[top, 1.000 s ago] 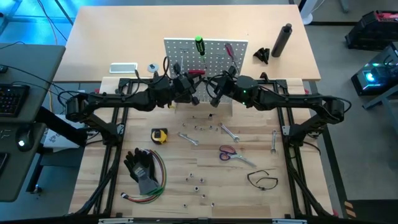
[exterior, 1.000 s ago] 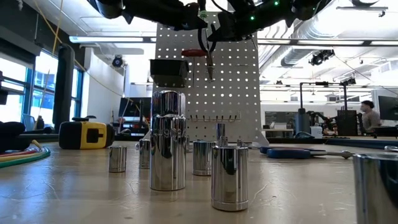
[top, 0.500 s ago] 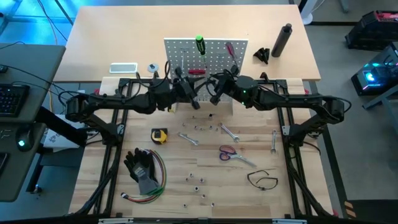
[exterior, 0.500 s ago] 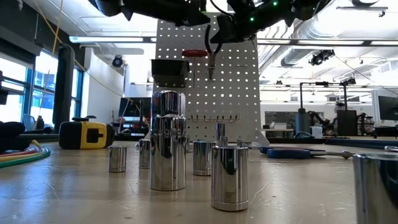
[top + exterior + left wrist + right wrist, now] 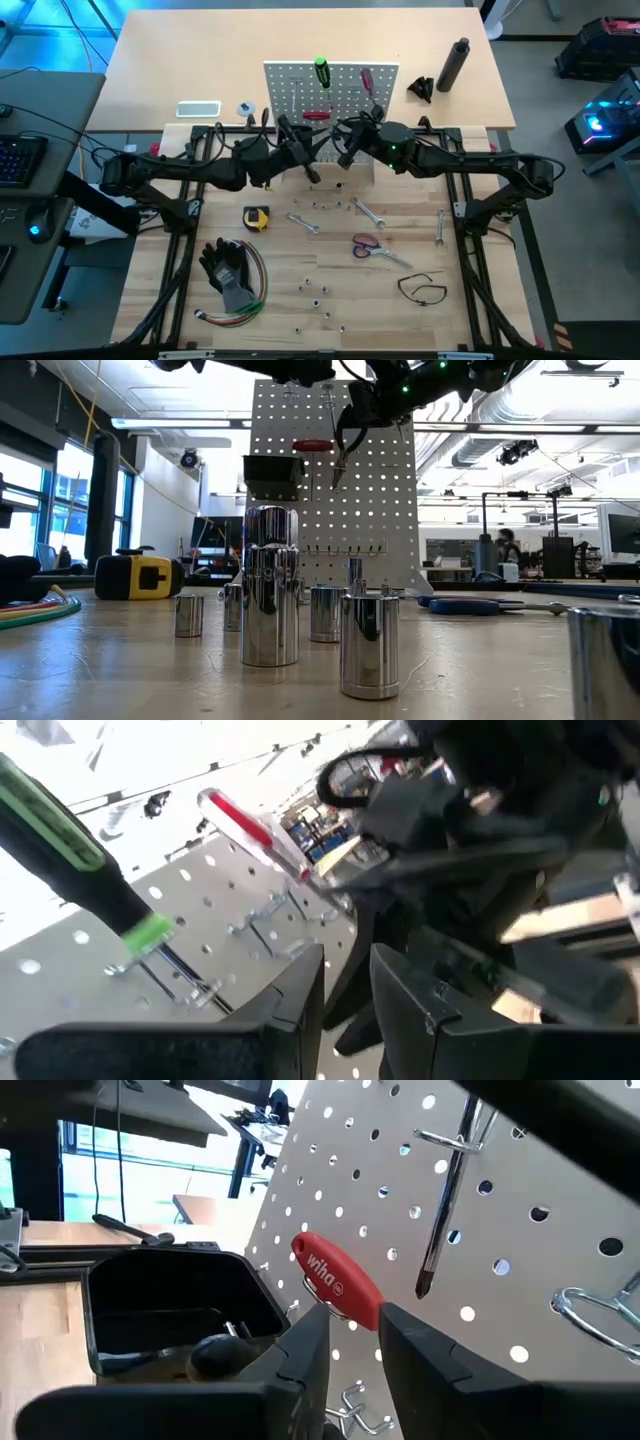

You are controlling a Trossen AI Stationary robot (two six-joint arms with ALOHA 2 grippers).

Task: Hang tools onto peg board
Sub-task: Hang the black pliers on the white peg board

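Observation:
The peg board (image 5: pixel 345 90) stands upright at the far middle of the table. A green-handled screwdriver (image 5: pixel 321 70) and a red-handled one (image 5: pixel 368 80) hang on its hooks. A stubby red handle (image 5: pixel 335 1285) lies level in a wire hook beside the black bin (image 5: pixel 170 1315). My right gripper (image 5: pixel 350 1325) is open and points level at the board, its fingertips to the right of that handle. My left gripper (image 5: pixel 347 980) is open with nothing between its fingers, and is in front of the board (image 5: pixel 308 160). My right gripper comes level from the right side, with the stubby red handle's end (image 5: pixel 362 1312) showing in the gap between its fingertips. I cannot tell whether the fingers touch it. The handle rests in the board's wire hook.
On the near table lie a yellow tape measure (image 5: pixel 256 217), wrenches (image 5: pixel 368 211), red scissors (image 5: pixel 366 245), a black loop (image 5: pixel 420 288), black gloves with wires (image 5: pixel 228 272) and several chrome sockets (image 5: pixel 270 585). A black bottle (image 5: pixel 455 65) stands behind the board.
My left gripper has moved only a little and is still in front of the peg board. My right gripper has stayed at the board by the red handle.

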